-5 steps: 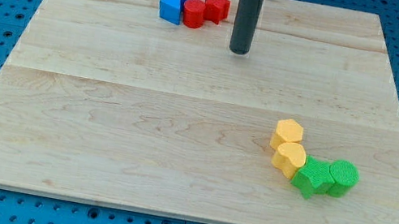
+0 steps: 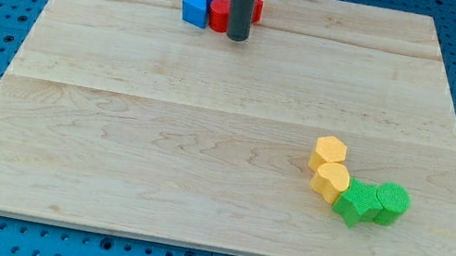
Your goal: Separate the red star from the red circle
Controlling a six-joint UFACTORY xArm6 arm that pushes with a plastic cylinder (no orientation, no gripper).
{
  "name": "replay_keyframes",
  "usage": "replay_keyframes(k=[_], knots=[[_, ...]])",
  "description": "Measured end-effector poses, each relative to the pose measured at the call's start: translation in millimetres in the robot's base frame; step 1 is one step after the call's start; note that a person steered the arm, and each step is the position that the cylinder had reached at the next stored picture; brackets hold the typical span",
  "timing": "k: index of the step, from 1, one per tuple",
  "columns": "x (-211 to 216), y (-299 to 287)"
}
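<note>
No jaws: the arm ends in a rod, and my tip [image 2: 236, 37] rests just below the red circle [image 2: 219, 15] and red star [image 2: 255, 8], overlapping both near the board's [image 2: 161, 135] top. Blue blocks [image 2: 198, 6] touch the circle's left. Yellow blocks [image 2: 330, 169] and green blocks [image 2: 371, 202] cluster lower right.

My rod covers most of the red star [image 2: 256, 9] and part of the red circle [image 2: 219, 15]; their contact cannot be judged.
</note>
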State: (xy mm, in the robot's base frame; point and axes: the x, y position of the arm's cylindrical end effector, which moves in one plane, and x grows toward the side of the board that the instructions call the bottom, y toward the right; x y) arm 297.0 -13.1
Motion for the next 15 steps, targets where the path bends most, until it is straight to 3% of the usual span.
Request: replay_keyframes(k=[1, 2, 4, 5, 8, 9, 12, 13, 14, 15], knots=[[-1, 61], [-29, 107], [-83, 52], [-71, 10], [26, 2], [42, -48], [31, -182], [11, -194], [49, -166], [47, -138]])
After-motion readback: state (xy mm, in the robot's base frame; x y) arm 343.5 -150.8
